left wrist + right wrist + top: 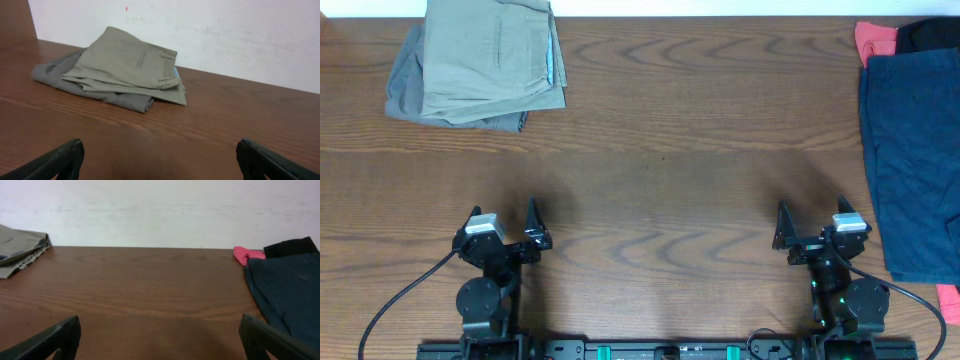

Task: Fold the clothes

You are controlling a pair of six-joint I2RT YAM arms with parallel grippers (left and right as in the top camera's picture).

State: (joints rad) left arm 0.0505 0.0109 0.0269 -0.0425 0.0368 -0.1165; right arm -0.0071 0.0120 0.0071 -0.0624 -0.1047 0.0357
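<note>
Here, risks first. Danger of dragging the whole right-hand pile instead of one garment: navy shorts spread flat at the right edge of the table, overlapping a coral-red piece and a black piece at the far corner, so a deep pinch is likely to catch more than one layer. Danger too of pulling the shorts off the table, with part of the cloth running past the right border of the overhead view and its outer edge hidden. Little to grip on flat fabric, so a shallow pinch is apt to slip free mid-fold. At the far left corner, a khaki garment, apparently folded already, stacked on a grey piece. A careless sweep of the left arm is liable to knock that stack askew.

Now pose. Left gripper raised at the front of the table, left of centre, fingers pointing toward the far side, jaws spread wide, nothing between them, well apart from the khaki stack. Right gripper mirrored at the front right, near the left edge of the shorts but not touching, jaws likewise spread wide and empty. Both arms drawn back close to the table's near edge. Folding of the shorts seemingly not yet begun.
</note>
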